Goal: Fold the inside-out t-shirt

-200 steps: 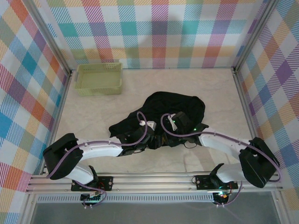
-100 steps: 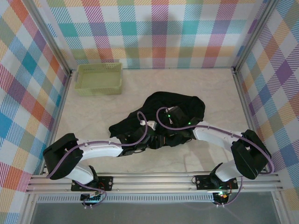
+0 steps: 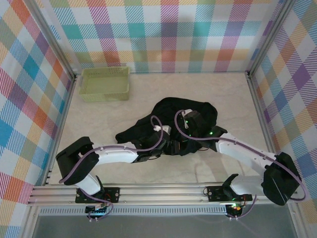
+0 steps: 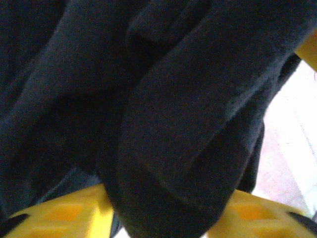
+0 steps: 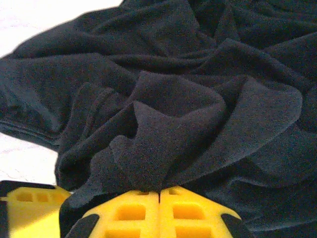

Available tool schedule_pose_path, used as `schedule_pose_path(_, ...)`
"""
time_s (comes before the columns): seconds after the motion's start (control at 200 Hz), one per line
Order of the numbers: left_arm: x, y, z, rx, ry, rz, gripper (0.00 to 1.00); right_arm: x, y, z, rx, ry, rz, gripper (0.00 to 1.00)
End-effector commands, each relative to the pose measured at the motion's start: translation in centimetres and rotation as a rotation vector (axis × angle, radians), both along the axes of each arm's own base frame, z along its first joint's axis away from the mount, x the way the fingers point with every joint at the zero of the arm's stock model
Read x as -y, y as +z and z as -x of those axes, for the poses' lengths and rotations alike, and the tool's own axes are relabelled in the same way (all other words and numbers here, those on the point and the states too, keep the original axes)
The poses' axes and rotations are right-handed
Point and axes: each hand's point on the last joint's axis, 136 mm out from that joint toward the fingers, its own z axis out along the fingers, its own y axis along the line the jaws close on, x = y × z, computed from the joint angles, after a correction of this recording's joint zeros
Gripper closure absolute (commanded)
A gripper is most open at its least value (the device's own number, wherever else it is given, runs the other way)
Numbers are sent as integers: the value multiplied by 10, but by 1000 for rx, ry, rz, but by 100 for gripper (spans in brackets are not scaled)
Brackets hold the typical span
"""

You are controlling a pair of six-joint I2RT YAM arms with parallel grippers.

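The inside-out t-shirt [image 3: 190, 110] lies crumpled in a black heap at the middle of the table. My left gripper [image 3: 167, 145] is at the heap's near edge. In the left wrist view a thick fold of the t-shirt [image 4: 188, 124] fills the gap between its yellow fingers [image 4: 64, 213], and the left gripper [image 4: 166, 210] is half open around that fold. My right gripper [image 3: 191, 120] is raised above the heap's middle. Its yellow fingertips meet at the right gripper [image 5: 159, 192], with a raised peak of the t-shirt [image 5: 163, 144] pinched between them.
A pale green lattice basket [image 3: 105, 83] stands at the back left corner, apart from the cloth. Pale marble tabletop [image 3: 228, 94] lies bare around the heap. Checked walls close in three sides. Another yellow finger piece [image 5: 27, 203] shows close beside my right gripper.
My right gripper has shut on a fold of the t-shirt and shifted slightly back and up, its elbow swinging right. The left arm has edged to the right along the heap's near edge.
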Motion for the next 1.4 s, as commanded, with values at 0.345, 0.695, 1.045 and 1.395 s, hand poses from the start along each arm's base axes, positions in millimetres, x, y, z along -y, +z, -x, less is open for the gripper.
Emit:
schedule_pose_path(0.345, -10, -3, 17, 57, -112, 52, 100, 25, -1, -34, -101, -109, -86, 100)
schedule_pose_path(0.695, -6, 38, 14, 115, -159, 207, 100, 27, 10, -6, -108, -36, -91, 65)
schedule_pose_path(1.045, -6, 63, 5, 145, -181, 255, 100, -5, 3, 57, -240, 113, -303, 53)
schedule_pose_path(1.395, -9, 91, 2, 181, -173, 332, 100, 18, -81, 55, -367, -109, -193, 68)
